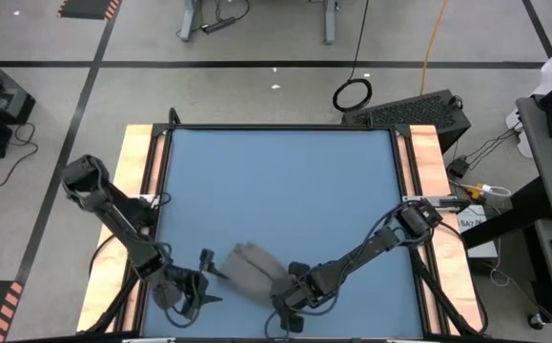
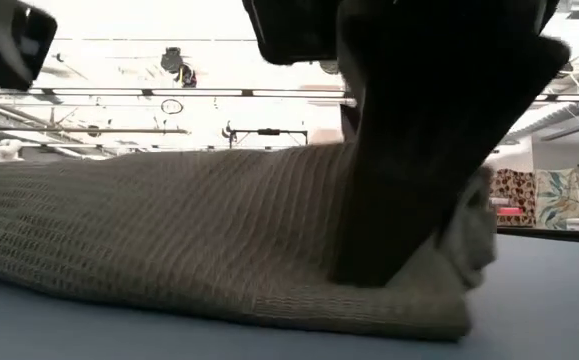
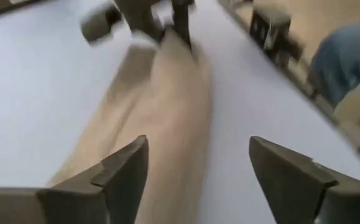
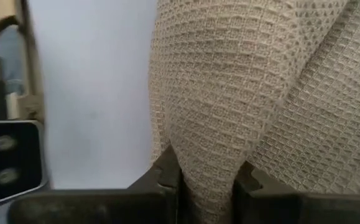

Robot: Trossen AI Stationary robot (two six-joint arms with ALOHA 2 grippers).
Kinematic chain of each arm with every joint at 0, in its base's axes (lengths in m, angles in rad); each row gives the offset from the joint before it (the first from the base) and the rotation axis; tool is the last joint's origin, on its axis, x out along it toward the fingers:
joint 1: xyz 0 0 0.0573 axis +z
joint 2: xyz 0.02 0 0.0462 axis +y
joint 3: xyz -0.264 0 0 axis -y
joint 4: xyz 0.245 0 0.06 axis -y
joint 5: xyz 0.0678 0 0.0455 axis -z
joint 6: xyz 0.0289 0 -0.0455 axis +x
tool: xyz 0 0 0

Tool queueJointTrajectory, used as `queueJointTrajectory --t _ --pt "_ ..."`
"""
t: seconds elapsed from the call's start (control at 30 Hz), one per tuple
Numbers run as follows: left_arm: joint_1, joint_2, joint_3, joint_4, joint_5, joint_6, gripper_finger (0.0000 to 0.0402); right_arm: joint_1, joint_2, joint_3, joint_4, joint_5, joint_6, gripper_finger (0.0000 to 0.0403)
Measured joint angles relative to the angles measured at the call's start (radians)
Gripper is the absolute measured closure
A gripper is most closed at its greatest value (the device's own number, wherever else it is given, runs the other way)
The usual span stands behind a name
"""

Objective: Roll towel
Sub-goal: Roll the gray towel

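The towel [image 1: 250, 270] is a soft waffle-weave cloth, greyish-tan, bunched into a stubby, lumpy roll near the front edge of the smooth blue surface [image 1: 285, 191]. Its long axis runs roughly from the left arm's side to the right arm's. The right claw [image 1: 290, 291] is pinched narrow on a fold at one end. The left claw [image 1: 202, 276] stands wide at the other end, holding nothing.

Even overhead light; soft shadows under the towel [image 2: 219, 240]. Low view backlit, ceiling [image 2: 169, 50] blown out above the towel. Left wrist view smeared by motion blur.
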State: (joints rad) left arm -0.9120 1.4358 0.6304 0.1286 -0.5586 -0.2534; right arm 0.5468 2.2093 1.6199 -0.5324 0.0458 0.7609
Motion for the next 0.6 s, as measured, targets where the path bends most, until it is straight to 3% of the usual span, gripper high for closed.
queueJointTrajectory --t 0.13,0.3,0.6 --pt "0.002 0.084 0.0 -0.002 -0.004 0.013 0.009 -0.004 -0.02 0.0 0.001 -0.028 0.011 0.0353" --pt "0.017 0.18 0.0 0.025 -0.1 0.114 0.0069 -0.018 -0.021 0.0 0.0 -0.055 0.006 0.0353" --pt "0.078 0.282 0.004 0.046 -0.003 0.128 0.0088 -0.04 -0.021 0.003 -0.002 -0.074 -0.047 0.0353"
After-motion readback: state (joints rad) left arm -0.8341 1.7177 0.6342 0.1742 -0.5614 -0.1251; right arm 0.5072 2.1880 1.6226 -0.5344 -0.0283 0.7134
